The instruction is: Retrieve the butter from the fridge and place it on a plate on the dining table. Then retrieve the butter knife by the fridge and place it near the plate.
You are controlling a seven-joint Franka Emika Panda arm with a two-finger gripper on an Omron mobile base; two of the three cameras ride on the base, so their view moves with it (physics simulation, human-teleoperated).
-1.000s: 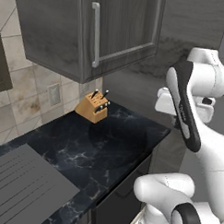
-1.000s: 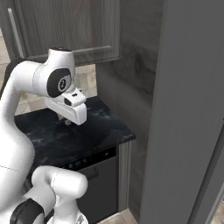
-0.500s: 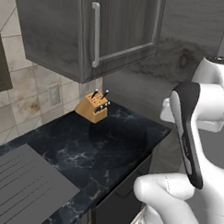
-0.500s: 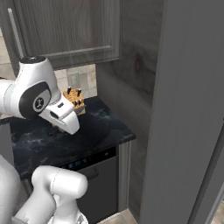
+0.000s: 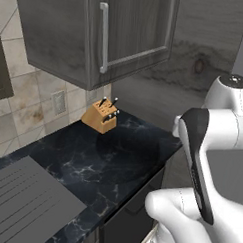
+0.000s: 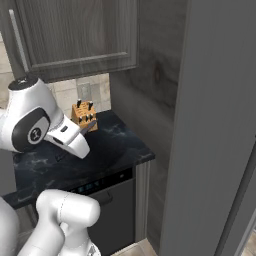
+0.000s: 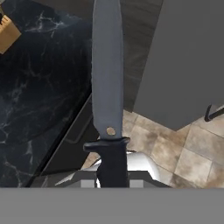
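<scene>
Tall grey fridge [image 6: 215, 125] at the right of the scene, plain-faced, no brand or writing legible anywhere; in the hand view a grey panel [image 7: 192, 61] of it with a dark hooked handle end at its lower edge. Left of it, a dark wood-grain side panel [image 6: 155, 85] and wall cupboard [image 5: 92, 32] with a slim silver handle [image 5: 103, 37], unmarked. Below, a black white-veined marble counter [image 5: 91, 162] over dark grey cabinet fronts, tiled wall behind with a pale socket plate [image 5: 59, 102]. Tan wooden knife block [image 5: 100, 116] at the far end of the counter, black handles sticking up, well apart from the arm. Off the counter's front edge, above the beige floor tiles, the butter knife [image 7: 107, 83] held in the air: dark handle and cross-guard low in the hand view, grey blade running straight away along the gripper's line, long axis lined up with the hand, tip past the top edge. In the right base view, blade tip [image 6: 89, 127] poking out toward the block. Gripper [image 7: 113, 175] pressed together on the knife's handle, fingertips visible on either side of it.
</scene>
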